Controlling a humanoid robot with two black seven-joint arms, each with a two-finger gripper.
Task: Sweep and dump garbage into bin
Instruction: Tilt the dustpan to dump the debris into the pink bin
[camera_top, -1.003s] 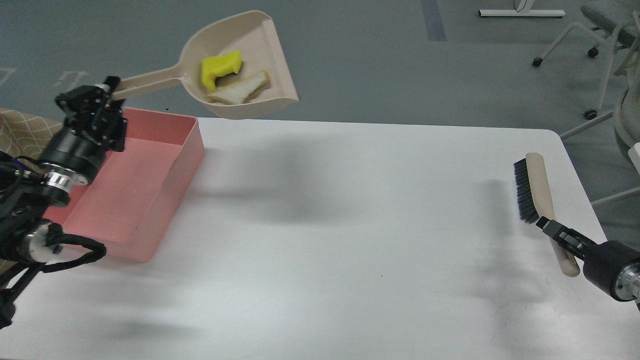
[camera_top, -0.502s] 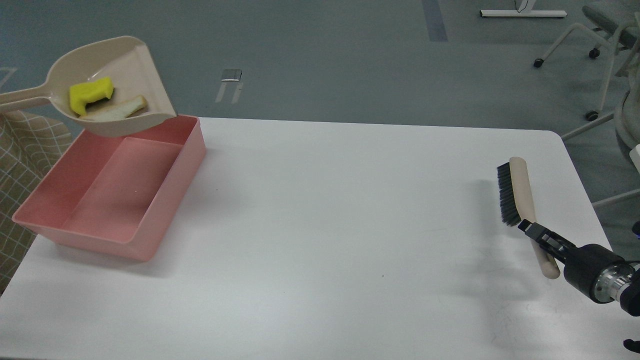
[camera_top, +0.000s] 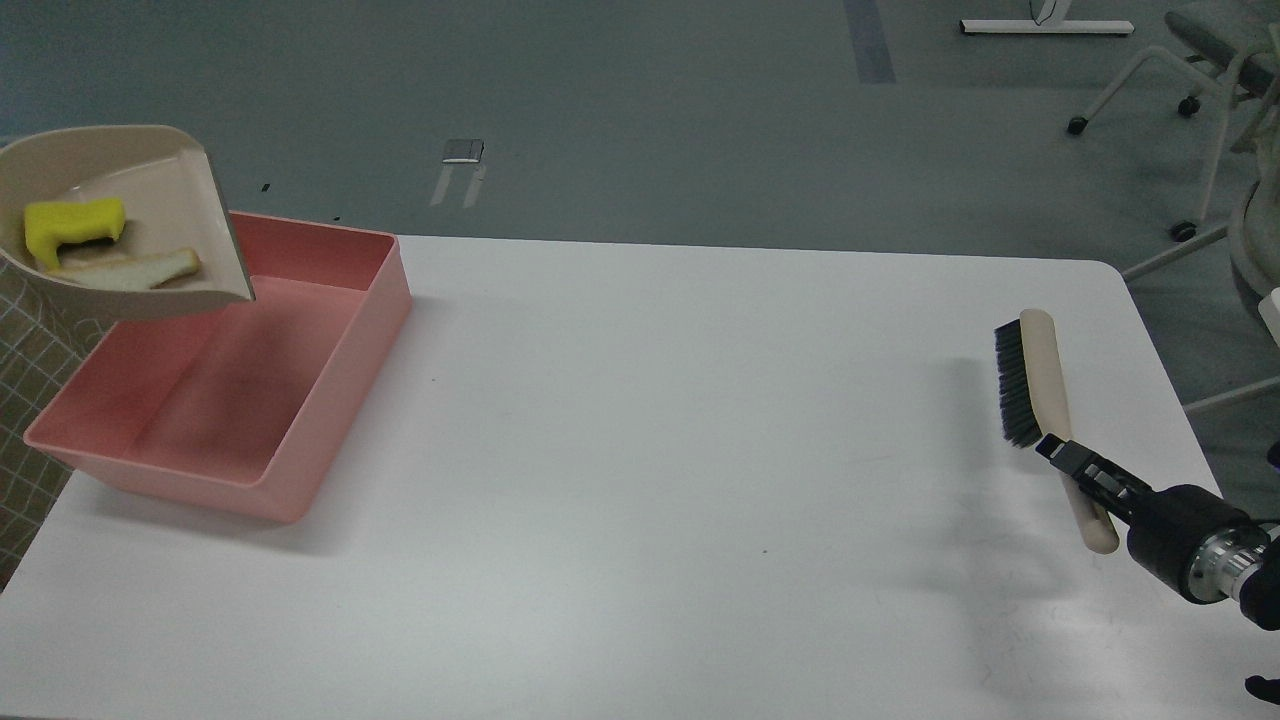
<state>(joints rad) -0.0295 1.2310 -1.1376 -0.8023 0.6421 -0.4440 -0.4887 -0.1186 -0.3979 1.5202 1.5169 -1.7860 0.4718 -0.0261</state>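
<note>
At 9 o'clock in the head view, the dustpan (camera_top: 120, 230) is seen raised over the far-left corner of the bin (camera_top: 330, 390), its open lip overlapping the bin's far rim. Both garbage pieces are seen lying in the pan: the yellow chunk (camera_top: 70, 228) toward the pan's back, the whitish strip (camera_top: 130, 268) just beside it, nearer the lip. The bin's floor appears bare, so nothing is judged dumped yet. The pan's handle runs off the left edge; the left claw is out of frame, so its state cannot be told.

At 4 o'clock, the right claw (camera_top: 1085, 480) is seen pinched on the brush (camera_top: 1040, 390) at the handle, bristles facing 9 o'clock, the brush held near the right edge of the worktop (camera_top: 700, 450). No scraps are seen on the worktop.

Progress, judged: sweeping is done, garbage is collected, carry to the bin is nearly complete. Left: the pan has to be brought further over the bin and tipped lip-down so both pieces slide out. Risk noted: the pan sits over the bin's edge, so an early tip could drop a piece outside.
</note>
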